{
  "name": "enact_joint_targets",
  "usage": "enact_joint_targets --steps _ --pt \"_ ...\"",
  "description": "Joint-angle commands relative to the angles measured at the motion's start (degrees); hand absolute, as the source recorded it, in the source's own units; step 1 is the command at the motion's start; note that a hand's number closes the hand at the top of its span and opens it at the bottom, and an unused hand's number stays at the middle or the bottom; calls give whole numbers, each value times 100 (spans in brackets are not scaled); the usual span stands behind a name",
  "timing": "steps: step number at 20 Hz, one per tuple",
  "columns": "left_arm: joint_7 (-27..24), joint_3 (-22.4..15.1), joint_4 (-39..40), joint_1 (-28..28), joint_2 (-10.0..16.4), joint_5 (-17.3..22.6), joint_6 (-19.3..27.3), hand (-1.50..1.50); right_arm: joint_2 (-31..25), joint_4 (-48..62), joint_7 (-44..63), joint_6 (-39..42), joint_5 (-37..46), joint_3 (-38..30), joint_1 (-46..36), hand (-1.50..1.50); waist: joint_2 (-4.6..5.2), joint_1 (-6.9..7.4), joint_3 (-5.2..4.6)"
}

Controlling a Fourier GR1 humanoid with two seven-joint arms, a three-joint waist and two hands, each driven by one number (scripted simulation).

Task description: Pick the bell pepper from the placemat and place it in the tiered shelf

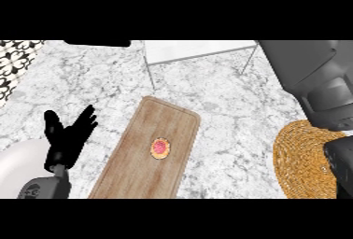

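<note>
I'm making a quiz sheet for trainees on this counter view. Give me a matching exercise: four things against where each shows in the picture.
Things:
1. wooden board
2. woven placemat
3. white shelf
4. left hand

Places:
A. top middle
B. left side, open, fingers up
C. right side
D. centre, with a small round red item on it

Pairs: 1-D, 2-C, 3-A, 4-B

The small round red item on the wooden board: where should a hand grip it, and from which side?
Probably across opposite edges of the round item, from above: it looks low and flat on the wooden board, bare wood all round.
</note>
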Motion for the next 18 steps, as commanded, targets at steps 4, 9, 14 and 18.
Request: enact_joint_targets --steps 4,9,14,18 --pt "106 -85 -7 -182 -128 -163 212 0 96 421 -423 -160 7 -114 -150 150 3 -12 1" --pt "81 -116 -129 95 -71 -132 57 0 -154 606 -614 68 84 -99 -213 150 -21 -29 2" --pt "196 25 -113 -208 -28 -6 50 0 -101 619 -373 -510 -354 -634 -220 150 38 55 4" --pt "-73 -78 -141 120 -141 -122 90 0 -78 617 -150 -732 -650 -976 -309 -150 1 43 1"
